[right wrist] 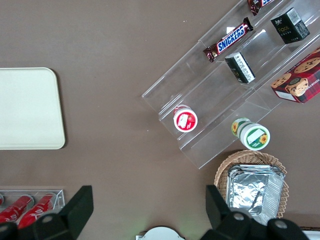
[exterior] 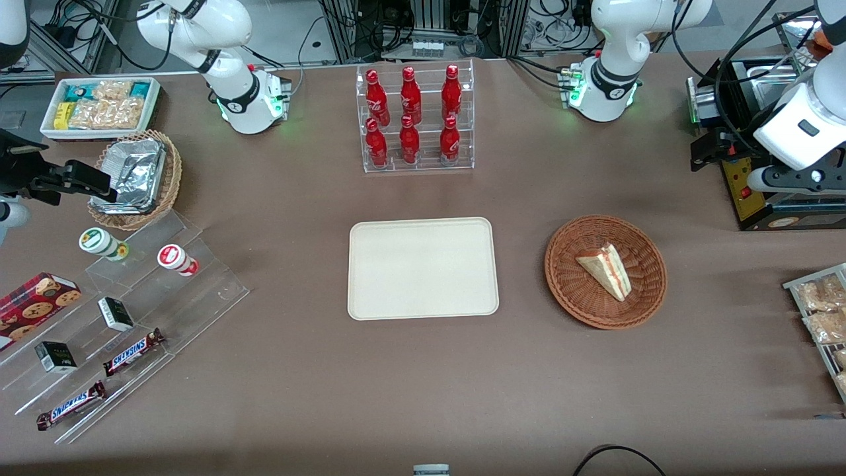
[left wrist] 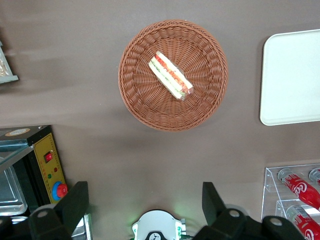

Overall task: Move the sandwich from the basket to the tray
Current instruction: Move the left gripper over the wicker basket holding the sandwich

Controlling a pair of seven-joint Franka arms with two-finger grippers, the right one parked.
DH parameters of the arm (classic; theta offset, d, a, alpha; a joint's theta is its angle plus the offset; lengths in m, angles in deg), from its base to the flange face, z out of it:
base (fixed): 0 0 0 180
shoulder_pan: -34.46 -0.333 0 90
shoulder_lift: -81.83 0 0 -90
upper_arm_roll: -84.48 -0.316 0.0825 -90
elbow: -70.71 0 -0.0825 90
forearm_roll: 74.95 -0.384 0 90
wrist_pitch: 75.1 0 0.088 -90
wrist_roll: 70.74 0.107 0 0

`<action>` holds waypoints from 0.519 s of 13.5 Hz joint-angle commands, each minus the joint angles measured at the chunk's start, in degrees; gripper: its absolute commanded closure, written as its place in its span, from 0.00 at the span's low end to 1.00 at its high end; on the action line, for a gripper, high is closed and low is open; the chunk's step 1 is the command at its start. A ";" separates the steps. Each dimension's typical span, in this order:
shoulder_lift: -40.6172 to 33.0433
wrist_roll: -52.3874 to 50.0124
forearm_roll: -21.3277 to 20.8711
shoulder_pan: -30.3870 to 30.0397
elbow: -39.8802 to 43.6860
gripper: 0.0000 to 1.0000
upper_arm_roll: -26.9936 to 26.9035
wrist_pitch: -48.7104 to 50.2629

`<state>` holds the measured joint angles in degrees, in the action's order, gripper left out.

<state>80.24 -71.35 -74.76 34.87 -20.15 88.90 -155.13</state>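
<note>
Looking from the front camera outward, you meet the sandwich (exterior: 607, 270) first: it lies in the basket (exterior: 568, 264), resting on the weave a little off the basket's middle and untouched by anything. The tray (exterior: 423, 268) sits beside the basket on the bench (exterior: 423, 383), toward the parked arm's end, with bare bench between the two; nothing lies on it yet.

Your claw (left wrist: 145, 210) hangs farther from the front camera than the basket, up high and well apart from it, at the working arm's end of the bench. Its two fingers (left wrist: 75, 200) stand spread wide and hold nothing.

What your next move turns on is the wedge's lie. In the wrist view its long axis runs on a diagonal across the line between the fingers, striped filling edge facing up, and the sandwich sits ahead of the claw, not beneath it. You will likely need to carry the claw forward over the basket and turn the wrist so the fingers close across the wedge's short width.
</note>
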 commanded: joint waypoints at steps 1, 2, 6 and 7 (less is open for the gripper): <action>0.45 -0.01 2.78 0.04 0.34 0.00 -0.11 0.76; 0.45 -0.09 3.15 0.04 0.34 0.00 -0.02 -0.38; 2.30 0.52 3.06 0.65 -4.91 0.00 0.33 -3.36; 1.77 0.52 3.06 0.74 -9.55 0.00 0.42 -6.95</action>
<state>82.50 -71.35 -72.55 35.25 -23.41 89.27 -157.54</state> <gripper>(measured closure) 0.000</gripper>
